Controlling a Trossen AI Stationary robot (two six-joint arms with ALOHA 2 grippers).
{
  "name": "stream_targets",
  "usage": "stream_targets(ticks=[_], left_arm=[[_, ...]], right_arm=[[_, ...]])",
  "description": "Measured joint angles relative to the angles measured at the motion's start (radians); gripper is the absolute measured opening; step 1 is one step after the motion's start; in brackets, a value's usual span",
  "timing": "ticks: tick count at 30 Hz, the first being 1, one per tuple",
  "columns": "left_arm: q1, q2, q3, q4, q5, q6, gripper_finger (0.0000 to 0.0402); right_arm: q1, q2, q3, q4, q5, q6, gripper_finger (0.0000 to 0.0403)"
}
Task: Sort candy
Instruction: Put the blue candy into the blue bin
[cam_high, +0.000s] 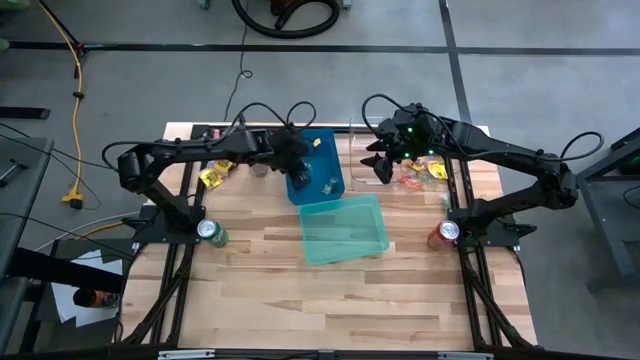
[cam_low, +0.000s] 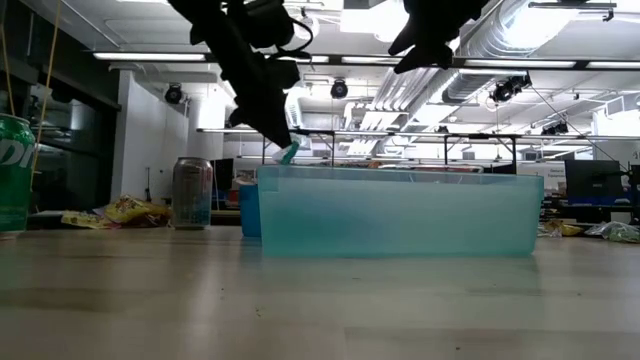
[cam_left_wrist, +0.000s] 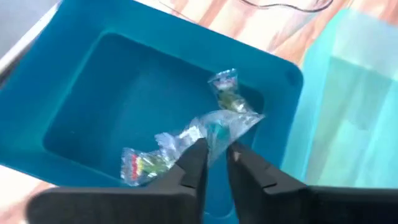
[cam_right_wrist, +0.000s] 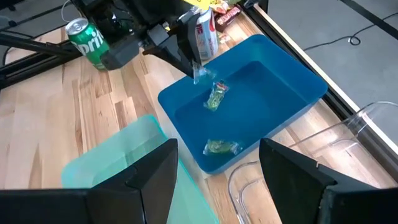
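- The left gripper (cam_left_wrist: 216, 157) is hanging over the blue bin (cam_left_wrist: 81, 112), its fingers (cam_left_wrist: 193, 165) nearly together and pinching the edge of a clear-wrapped candy (cam_left_wrist: 214, 127) with a teal piece inside
- In the right wrist view the same gripper (cam_right_wrist: 194, 65) is sitting above the bin (cam_right_wrist: 273, 93) with the wrapper dangling at its tip
- Two more wrapped sweets are lying on the bin floor, one green piece (cam_right_wrist: 216, 96) near the middle and one (cam_right_wrist: 221, 147) by the near wall
- The right gripper (cam_right_wrist: 217, 168) is waiting with its fingers spread and holding nothing, above the clear container (cam_right_wrist: 348, 134) just beside the blue bin
- A pale teal bin (cam_high: 345, 228) is sitting next to the blue bin (cam_high: 320, 150), toward the table front
- A pile of loose candy (cam_high: 425, 175) is lying near the right arm, and yellow packets (cam_high: 215, 175) are lying near the left arm
- A silver can (cam_right_wrist: 205, 31) is standing to the left of the blue bin, a green can (cam_high: 210, 232) by the left arm's base, a red can (cam_high: 445, 233) by the right arm's base
- The table (cam_high: 280, 290) is showing pale wood planks; the low view is showing a ceiling with pipes and strip lights behind it
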Motion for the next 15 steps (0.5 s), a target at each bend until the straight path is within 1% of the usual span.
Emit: stream_targets(ticks=[3, 7, 8, 11, 13, 15], left_arm=[[0.005, -0.003, 0.000, 0.004, 0.038, -0.034, 0.0095], [0.001, -0.003, 0.000, 0.002, 0.054, -0.066, 0.0149], [0.000, -0.006, 0.000, 0.000, 0.073, -0.071, 0.0160], [0.020, -0.055, 0.006, -0.023, 0.173, -0.106, 0.0188], [0.046, -0.111, 0.011, -0.018, 0.205, -0.141, 0.0197], [0.071, -0.180, 0.011, 0.010, 0.211, -0.151, 0.0201]], right_arm=[[0.000, 0.000, 0.000, 0.000, 0.000, 0.000, 0.0220], [0.000, 0.000, 0.000, -0.001, 0.001, 0.000, 0.0220], [0.000, 0.000, 0.000, -0.005, 0.000, 0.005, 0.0220], [-0.012, -0.016, 0.000, -0.039, 0.014, 0.053, 0.0220], [-0.035, -0.039, 0.000, -0.040, 0.074, 0.128, 0.0220], [-0.072, -0.057, 0.000, -0.049, 0.186, 0.232, 0.0220]])
